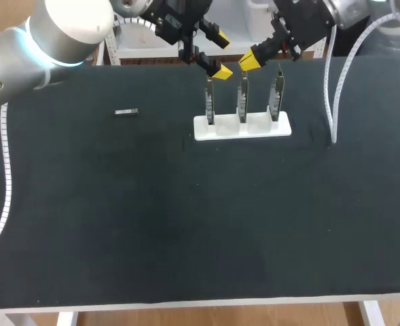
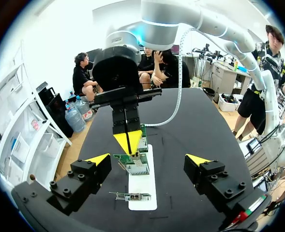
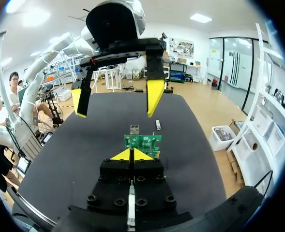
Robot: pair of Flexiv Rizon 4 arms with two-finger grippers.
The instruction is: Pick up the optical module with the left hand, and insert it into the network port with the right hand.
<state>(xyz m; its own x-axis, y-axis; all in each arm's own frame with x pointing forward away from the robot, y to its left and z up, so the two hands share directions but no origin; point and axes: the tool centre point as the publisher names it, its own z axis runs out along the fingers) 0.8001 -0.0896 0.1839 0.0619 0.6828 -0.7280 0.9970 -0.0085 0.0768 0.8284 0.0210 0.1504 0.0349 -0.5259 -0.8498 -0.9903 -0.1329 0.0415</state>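
Black cloth covers the table (image 1: 186, 224). Far over on the left side the little silver optical module (image 1: 125, 112) lies flat on the cloth, all by itself. Nothing is touching it. From the right wrist view you can see it too, lying on the cloth past the boards.

Next comes the left gripper (image 1: 220, 53). It hangs up in the air at the back of the table, just beside the left end of the white holder (image 1: 203, 129). Its two yellow-tipped fingers are spread wide and there is nothing between them. It is well apart from the module.

In the middle stands the white holder with three green circuit boards (image 1: 242, 102) sticking straight up in a row. Each board has a metal network port on it.

Then comes the right gripper (image 1: 248, 61). It hangs just above the middle board. Its yellow tips are pressed tight together, and I can see nothing pinched between them.

I think the job has hardly begun. The module is not picked up yet. The left gripper has to go over to the left, come down, and pinch the module. Then the module has to get to the right gripper, and that one must push it into a port. All of that is left to do.
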